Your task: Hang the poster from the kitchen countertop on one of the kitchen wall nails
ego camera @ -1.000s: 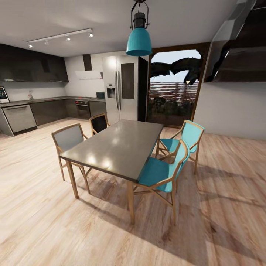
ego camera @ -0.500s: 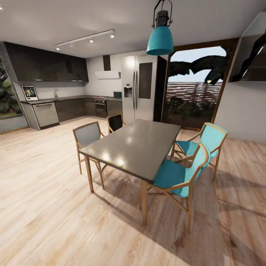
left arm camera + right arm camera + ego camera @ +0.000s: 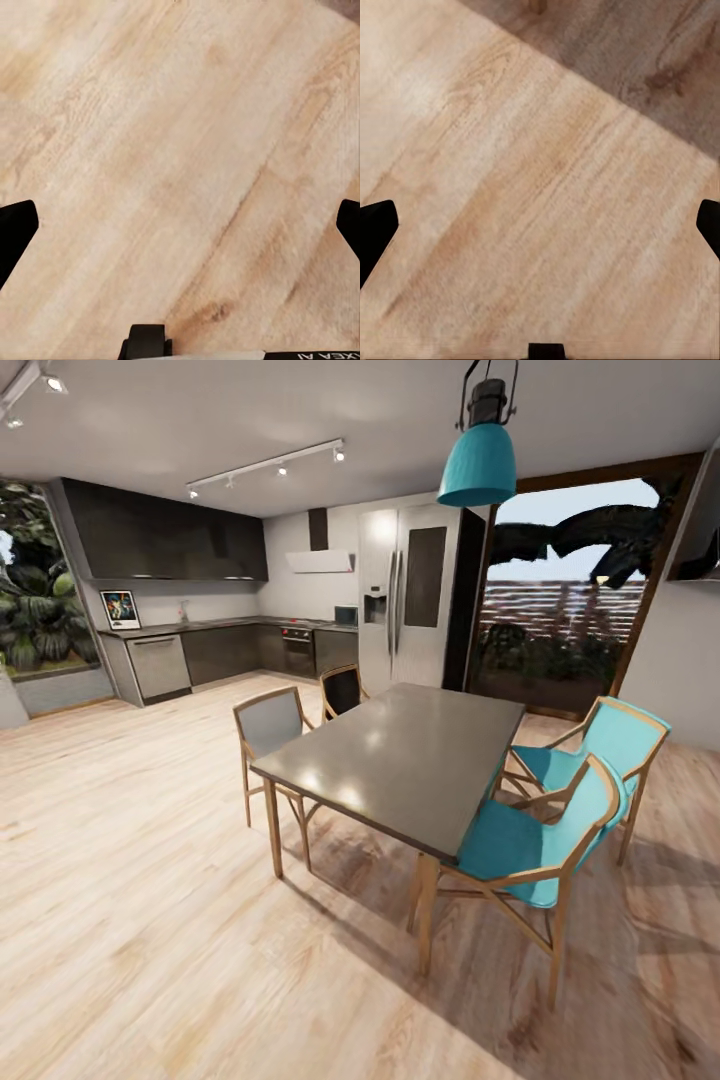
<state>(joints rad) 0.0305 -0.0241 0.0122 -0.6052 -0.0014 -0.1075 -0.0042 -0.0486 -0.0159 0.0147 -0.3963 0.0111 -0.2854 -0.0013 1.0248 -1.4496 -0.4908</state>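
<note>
— Where is the poster (image 3: 120, 610)?
— Far off in the head view, standing upright at the left end of the kitchen countertop (image 3: 215, 625), leaning against the pale wall under the dark upper cabinets (image 3: 165, 540). Too small to read any title.

— And closer in?
— Grey dining table (image 3: 400, 755) in the middle of the wooden floor (image 3: 140, 880). Two teal chairs (image 3: 545, 830) on its right side, a grey-backed chair (image 3: 268, 722) and a dark-backed one (image 3: 342, 690) on its left. Teal pendant lamp (image 3: 480, 460) hanging above. Steel fridge (image 3: 405, 600) behind the table, beside a large glazed opening (image 3: 565, 595) with greenery outside.

— Left gripper (image 3: 180, 232)?
— Seen from the left wrist camera: black fingertips (image 3: 15, 232) at the two opposite edges, jaws spread wide, nothing between them but light floorboards.

— Right gripper (image 3: 540, 232)?
— Same from the right wrist camera: dark fingertips (image 3: 375, 229) far apart at the edges, jaws spread and empty, above pale planks with a shadowed band across one corner.
</note>
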